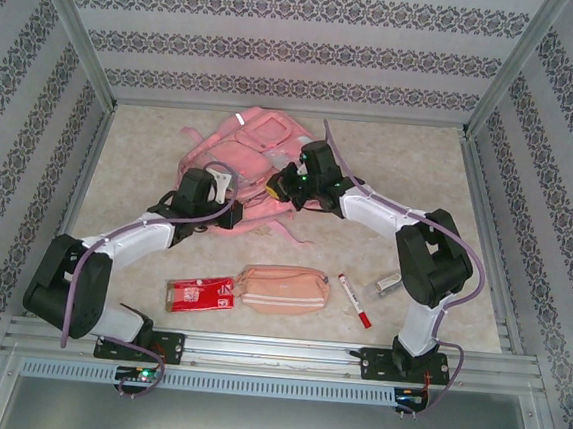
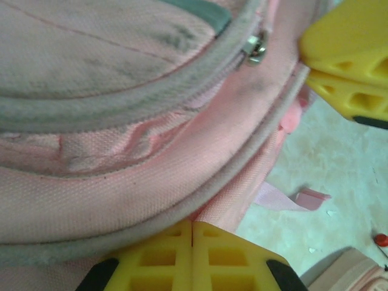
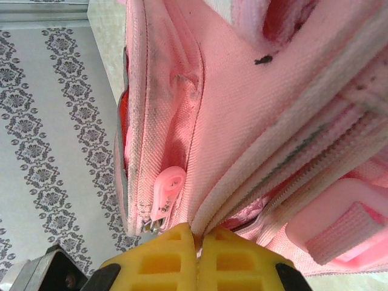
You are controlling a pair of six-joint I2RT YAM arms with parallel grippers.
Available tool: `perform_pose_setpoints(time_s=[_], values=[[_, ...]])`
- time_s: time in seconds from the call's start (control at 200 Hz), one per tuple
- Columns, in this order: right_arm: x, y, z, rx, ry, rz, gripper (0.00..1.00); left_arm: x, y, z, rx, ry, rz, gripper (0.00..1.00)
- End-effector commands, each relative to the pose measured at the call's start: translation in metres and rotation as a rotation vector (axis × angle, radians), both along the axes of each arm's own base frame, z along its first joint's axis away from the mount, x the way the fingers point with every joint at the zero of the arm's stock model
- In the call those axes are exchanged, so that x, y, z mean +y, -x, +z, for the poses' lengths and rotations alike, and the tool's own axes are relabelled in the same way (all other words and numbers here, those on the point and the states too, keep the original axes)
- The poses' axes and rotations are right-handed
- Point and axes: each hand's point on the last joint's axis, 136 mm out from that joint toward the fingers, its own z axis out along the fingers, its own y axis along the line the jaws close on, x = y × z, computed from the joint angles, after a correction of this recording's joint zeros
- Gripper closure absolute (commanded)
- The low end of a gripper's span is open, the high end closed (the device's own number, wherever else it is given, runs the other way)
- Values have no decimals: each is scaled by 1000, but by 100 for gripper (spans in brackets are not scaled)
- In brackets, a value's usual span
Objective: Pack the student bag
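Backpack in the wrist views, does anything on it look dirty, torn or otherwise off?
Yes. The pink backpack is grubby: dark grey smudges mark the panel beside its zip, and in the right wrist view more smears sit above a pink zip pull, plus a small black speck. No tear is visible.

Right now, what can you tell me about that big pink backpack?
The backpack is soft pink woven fabric with pale piped seams, grey smudges, a silver reflective strip, zips and loose straps. It lies slumped on the table, far middle. The left arm's jaws are shut empty beside a piped seam, and the right arm's jaws are shut on a piped seam.
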Motion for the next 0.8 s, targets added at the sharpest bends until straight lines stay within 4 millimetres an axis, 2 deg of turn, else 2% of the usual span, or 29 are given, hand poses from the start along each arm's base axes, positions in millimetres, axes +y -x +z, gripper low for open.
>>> perform_pose_setpoints(time_s=[0.0,0.07,0.13,0.165,0.37,0.47,0.645,0.794], values=[[-9,-12,33,-85,-35,-6,100,3,-2,16,-114,-13,-50,100],[-7,-11,36,-87,-44,0,100,0,0,19,-138,7,-72,100],[-3,-9,38,-84,-59,14,100,-4,-2,23,-144,31,-82,71],[-1,-8,40,-85,-68,20,100,-6,-4,24,-139,45,-81,64],[14,1,51,-83,-106,64,100,-8,-24,16,-63,57,-37,65],[21,4,57,-79,-134,75,100,-10,-30,10,-28,47,-32,62],[32,13,65,-68,-161,100,100,-8,-41,15,-49,55,11,59],[42,26,66,-38,-186,97,100,-14,-43,21,-69,77,-16,57]])
